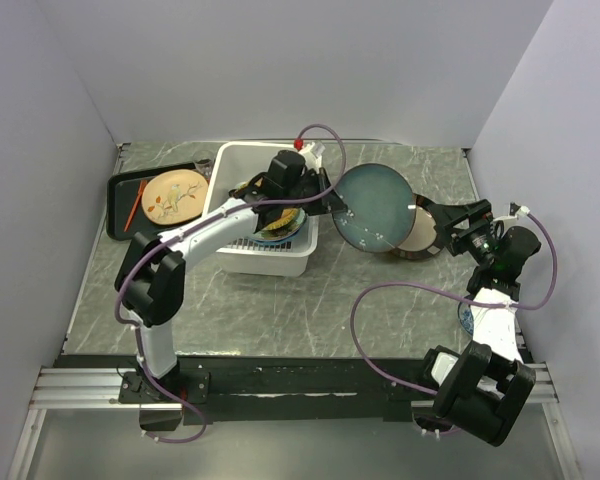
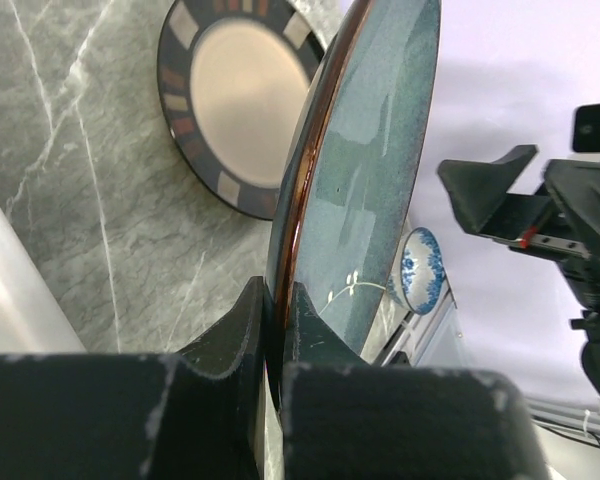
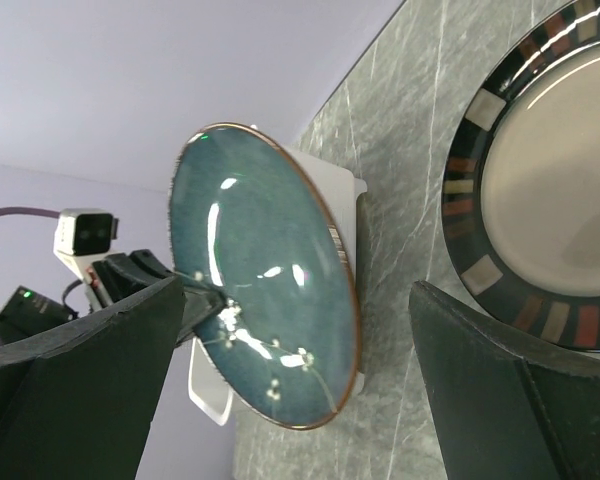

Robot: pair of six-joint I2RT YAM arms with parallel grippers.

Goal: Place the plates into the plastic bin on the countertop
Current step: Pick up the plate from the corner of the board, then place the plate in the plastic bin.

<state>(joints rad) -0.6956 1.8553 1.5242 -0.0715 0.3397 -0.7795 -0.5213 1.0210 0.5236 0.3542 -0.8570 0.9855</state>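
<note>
Closest to my left wrist lens are the left fingers [image 2: 292,320], clamped tight on the rim of the large dark teal plate [image 2: 370,170]. The plate is tilted, closer to level than on edge, and reaches away from them towards the other arm.

From above, the marbled bench [image 1: 280,310] carries everything. The white plastic bin [image 1: 265,262] sits left of centre. At least one plate [image 1: 280,228] already lies on its slotted bottom, half hidden under my left arm. The teal plate hangs just to the right of the bin's wall, between it and the tan dark-rimmed plate [image 1: 422,238], whose edge it overlaps in this view. I cannot tell whether its lower edge touches the bench.

I judge the step in hand to be carrying the teal plate to the bin. Next I need to swing it left over the rim, tip it flat and lower it onto the plate inside before letting go.

The right fingers [image 1: 445,228] are spread wide and hold nothing, poised just beside the tan plate, which lies flat. A floral orange plate [image 1: 175,195] rests on the black tray [image 1: 118,215], and a small blue-and-white dish [image 2: 420,270] lies near the right arm's base.
</note>
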